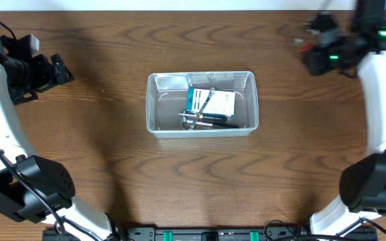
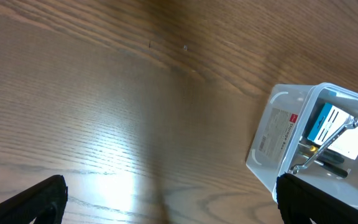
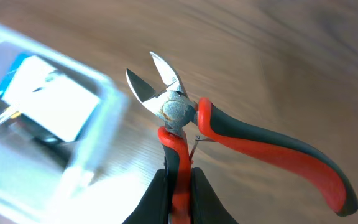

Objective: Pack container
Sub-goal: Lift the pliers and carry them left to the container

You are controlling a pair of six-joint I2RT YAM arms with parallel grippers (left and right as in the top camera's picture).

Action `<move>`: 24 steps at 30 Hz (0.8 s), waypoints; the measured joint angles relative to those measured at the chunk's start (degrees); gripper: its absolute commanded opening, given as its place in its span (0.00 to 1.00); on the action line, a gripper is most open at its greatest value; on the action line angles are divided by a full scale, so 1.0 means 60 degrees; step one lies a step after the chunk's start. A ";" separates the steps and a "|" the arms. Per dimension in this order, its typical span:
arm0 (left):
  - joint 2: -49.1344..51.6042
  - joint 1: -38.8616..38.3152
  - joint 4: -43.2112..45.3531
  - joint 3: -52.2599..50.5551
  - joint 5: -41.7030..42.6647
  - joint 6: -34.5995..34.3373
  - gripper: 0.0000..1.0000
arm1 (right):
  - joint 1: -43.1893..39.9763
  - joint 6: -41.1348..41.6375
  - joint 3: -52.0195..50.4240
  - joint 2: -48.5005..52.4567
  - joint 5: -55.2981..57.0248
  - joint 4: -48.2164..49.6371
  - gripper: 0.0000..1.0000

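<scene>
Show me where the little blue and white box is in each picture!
Overhead: the blue-and-white box sits mid-picture, inside the clear container.
Left wrist: box near the right edge, in the container.
Right wrist: box blurry, at the left.
Shared landmark: the container's wall around it.

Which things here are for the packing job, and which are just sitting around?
For the job:
- container
- red-and-black cutters, pinched by the right gripper
- blue-and-white box, wrench and black-handled tool, already inside the container

Just around:
- wooden table
- left gripper, its fingers wide open, holding nothing
</scene>
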 measured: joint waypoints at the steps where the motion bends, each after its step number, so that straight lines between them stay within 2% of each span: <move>1: 0.0000 0.0000 0.0000 0.0000 0.0000 0.0000 0.98 | 0.0404 -0.0208 0.0000 0.0000 -0.0007 -0.0004 0.01; 11: 0.0004 0.0000 0.0000 0.0000 0.0000 0.0000 0.98 | 0.3235 -0.1228 0.0000 0.0000 -0.0047 0.0004 0.01; 24: 0.0004 0.0000 0.0000 0.0000 0.0000 0.0000 0.98 | 0.3949 -0.1479 0.0015 0.0914 -0.0029 -0.0066 0.01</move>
